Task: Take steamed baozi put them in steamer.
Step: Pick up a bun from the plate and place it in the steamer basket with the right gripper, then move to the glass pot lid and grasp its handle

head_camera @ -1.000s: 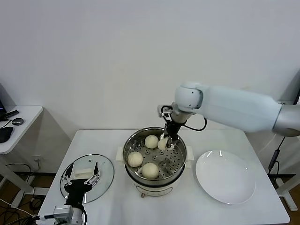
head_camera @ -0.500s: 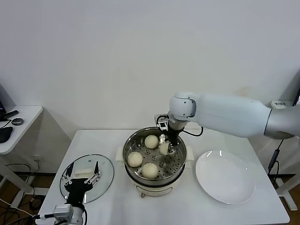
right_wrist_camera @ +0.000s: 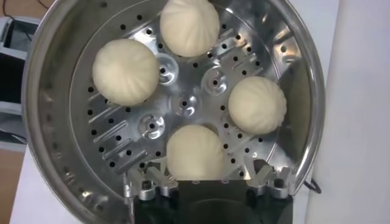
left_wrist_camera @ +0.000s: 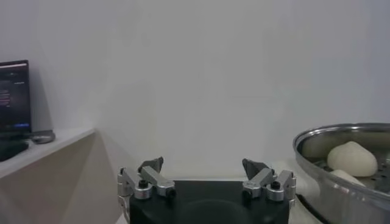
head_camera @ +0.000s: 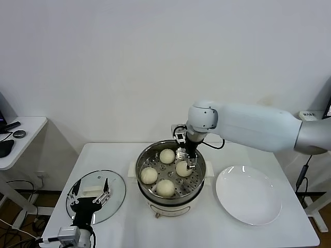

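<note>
The steamer [head_camera: 138,166], a shiny steel pot with a perforated tray, stands mid-table. Several cream-white baozi lie on its tray [right_wrist_camera: 183,106]; the one nearest my right gripper [head_camera: 183,168] [right_wrist_camera: 195,152] rests on the tray. The right gripper [head_camera: 187,159] [right_wrist_camera: 206,175] hangs just over the pot's far right side, open, its fingers spread on either side of that baozi without gripping it. My left gripper [head_camera: 91,197] [left_wrist_camera: 203,165] stays parked low at the table's front left, open and empty. The steamer's rim [left_wrist_camera: 341,135] and two baozi [left_wrist_camera: 352,159] show beside it.
A glass lid [head_camera: 118,187] with a white handle lies flat on the table to the left of the steamer, under my left gripper. A flat white plate [head_camera: 249,195] sits to the steamer's right. A small side table [head_camera: 23,135] stands at far left.
My right gripper came down into the steamer with a baozi and opened. That baozi now lies loose on the tray. The left arm has not moved.
</note>
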`<action>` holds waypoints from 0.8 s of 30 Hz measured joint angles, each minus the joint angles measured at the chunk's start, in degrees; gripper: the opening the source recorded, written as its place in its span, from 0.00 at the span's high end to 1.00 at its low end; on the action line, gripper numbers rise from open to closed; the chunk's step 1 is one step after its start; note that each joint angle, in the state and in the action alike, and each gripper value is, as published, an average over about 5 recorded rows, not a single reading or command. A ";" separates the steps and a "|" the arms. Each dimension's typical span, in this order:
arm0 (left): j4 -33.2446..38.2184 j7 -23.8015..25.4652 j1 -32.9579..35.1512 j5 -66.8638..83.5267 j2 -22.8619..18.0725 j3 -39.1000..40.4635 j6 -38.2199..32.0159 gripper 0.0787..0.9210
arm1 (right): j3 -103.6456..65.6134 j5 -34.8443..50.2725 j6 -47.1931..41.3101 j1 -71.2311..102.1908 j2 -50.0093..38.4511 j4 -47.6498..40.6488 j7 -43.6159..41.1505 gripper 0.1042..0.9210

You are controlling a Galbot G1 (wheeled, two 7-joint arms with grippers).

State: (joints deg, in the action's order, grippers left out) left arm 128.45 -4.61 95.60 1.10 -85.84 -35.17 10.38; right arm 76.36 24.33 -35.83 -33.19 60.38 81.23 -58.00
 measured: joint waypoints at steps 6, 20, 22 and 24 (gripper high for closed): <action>-0.39 0.72 -0.39 0.72 -0.80 -0.50 -0.18 0.12 | -5.96 1.35 0.95 1.64 -3.88 0.27 1.98 0.12; -1.91 2.97 -0.49 3.29 -1.94 -1.36 -2.27 0.12 | -49.85 2.46 7.18 26.39 -10.52 4.32 22.84 0.12; -2.30 3.00 -0.52 3.41 -1.70 -1.87 -2.58 0.12 | -57.51 2.06 8.90 32.28 -10.57 5.40 26.08 0.12; -2.77 3.05 -0.74 3.39 -1.48 -2.46 -2.80 0.12 | -65.14 1.89 10.96 38.49 -10.12 6.47 29.19 0.12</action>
State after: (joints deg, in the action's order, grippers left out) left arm 125.68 -1.56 94.85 4.49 -87.32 -37.63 7.57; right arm 11.22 26.22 -24.87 5.30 50.26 87.70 -28.81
